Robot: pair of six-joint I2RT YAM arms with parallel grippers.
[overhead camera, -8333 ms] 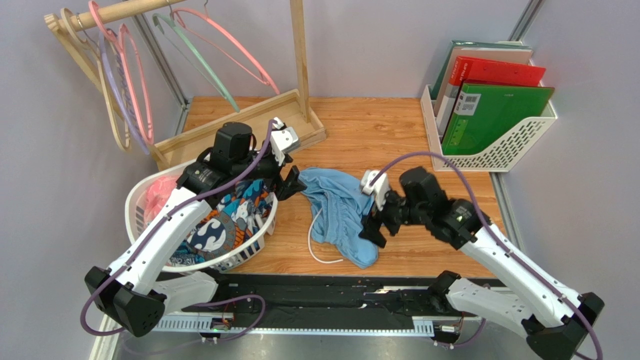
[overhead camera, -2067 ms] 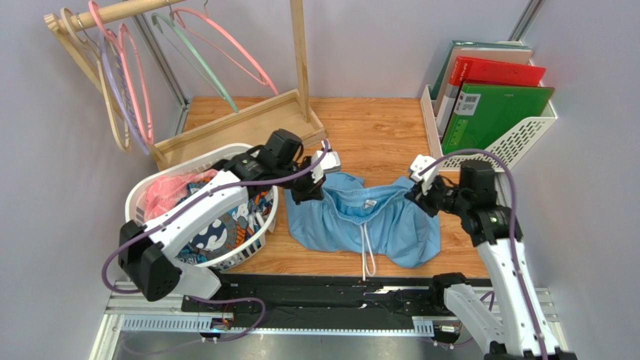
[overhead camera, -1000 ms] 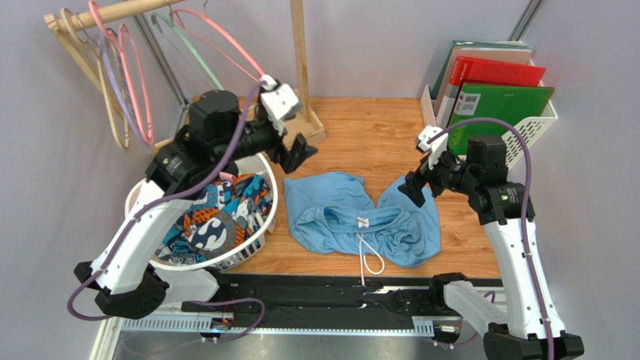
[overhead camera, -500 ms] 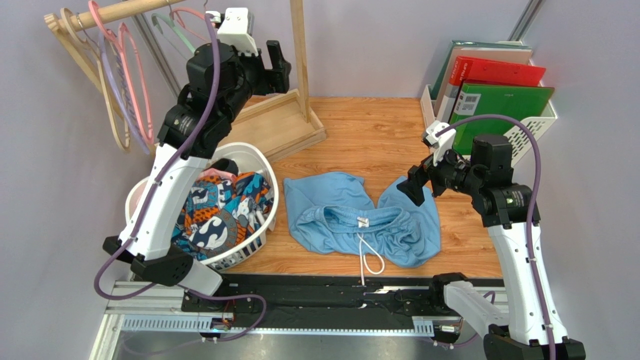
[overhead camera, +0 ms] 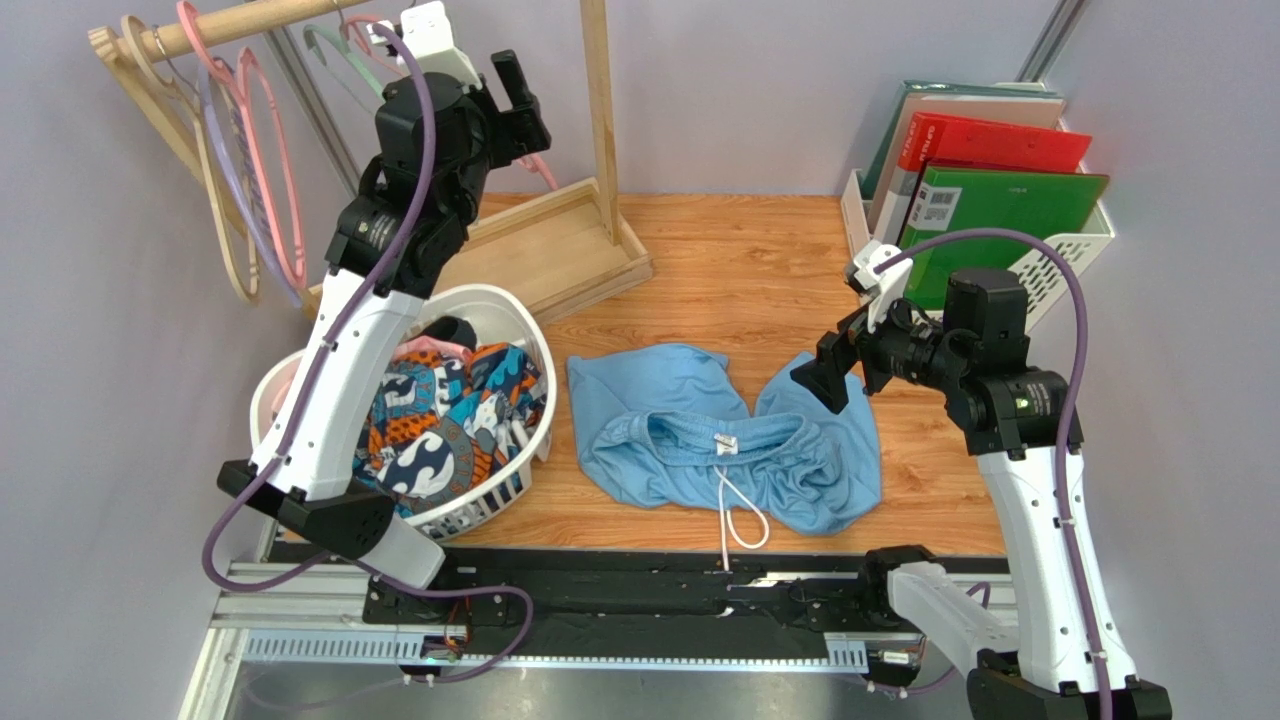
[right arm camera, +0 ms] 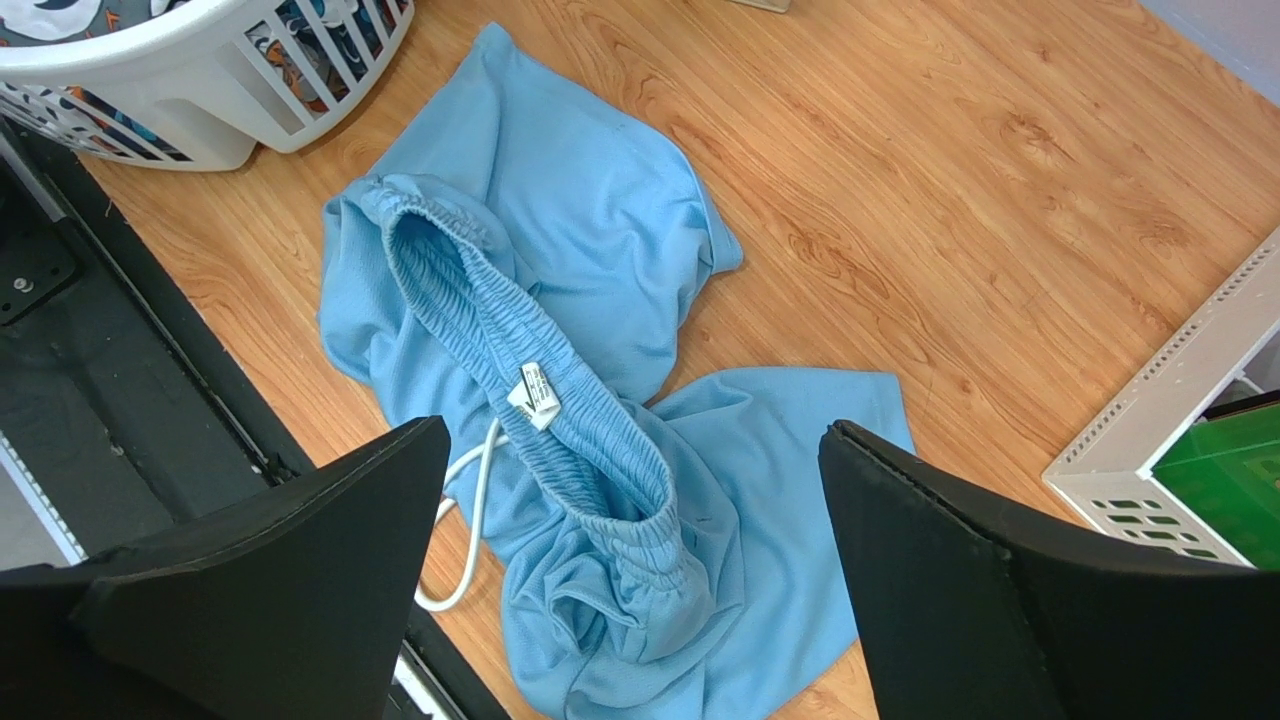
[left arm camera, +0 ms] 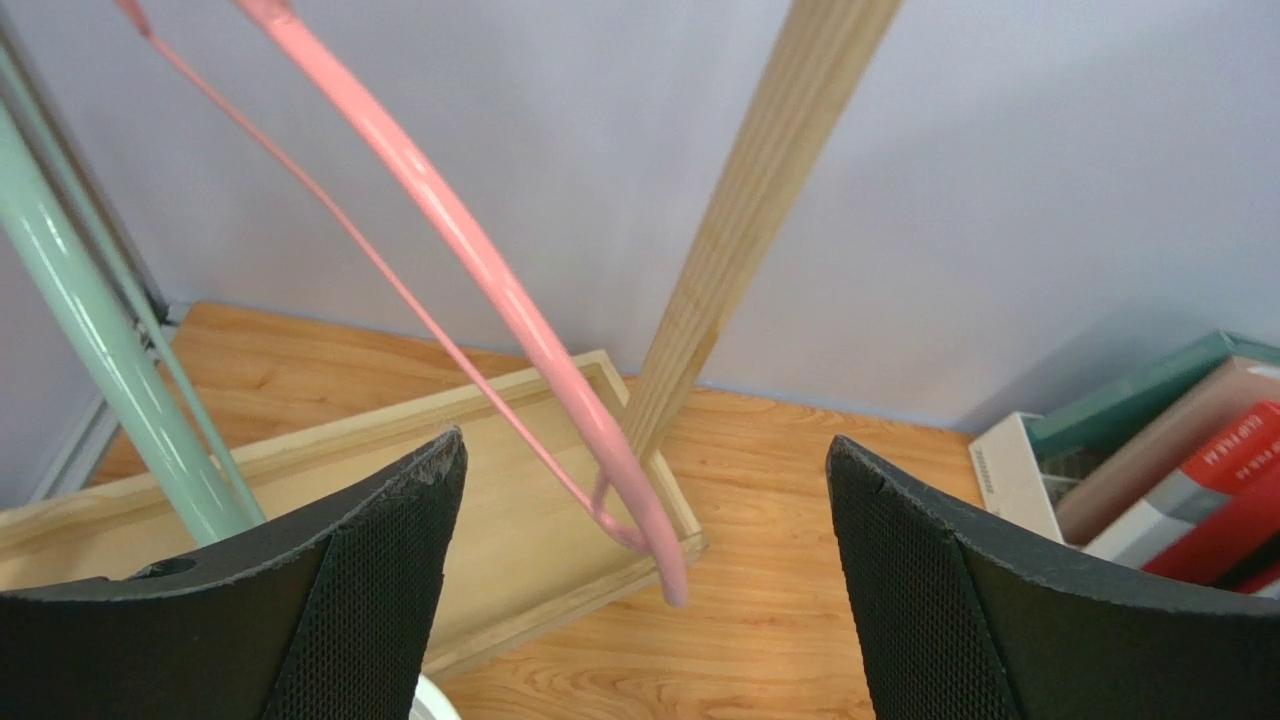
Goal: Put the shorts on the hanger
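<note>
Left claw (left arm camera: 643, 450) is way up by the clothes rack with its jaws spread wide. The hanger (left arm camera: 496, 285), the salmon-pink one, curves down right through the gap between the two fingers (left arm camera: 301, 600), and neither one touches it. Tight spot too: the rack's wooden post (left arm camera: 751, 225) is just beside the hanger on one side, a mint-green hanger (left arm camera: 90, 345) on the other, and the rack's wooden base tray (left arm camera: 496, 510) sits underneath.

Right claw (right arm camera: 631, 435) hangs above the shorts (right arm camera: 601, 270), also spread, gripping nothing.

The shorts lie rumpled on the table (overhead camera: 751, 270), near its front edge. The waistband gapes open, the small white label (right arm camera: 534, 393) shows inside, and the drawstring (right arm camera: 466, 540) loops out toward the arm bases. So the hanger is well apart from the shorts, up and off toward the far left corner.

Around the shorts:
- Just beside them on the left arm's side is a white laundry basket (overhead camera: 489, 503) with a patterned blue/orange cloth (overhead camera: 436, 428) in it.
- Beyond them on the right arm's side is a white file holder (overhead camera: 1022, 293) with a red folder (overhead camera: 992, 146) and a green folder (overhead camera: 992, 225).
- More hangers (overhead camera: 256, 165) bunch on the rail, further left than the basket.

Writing: the red folder has white print and the green one a sticker. Both are too small to read, same as the shorts' label.
</note>
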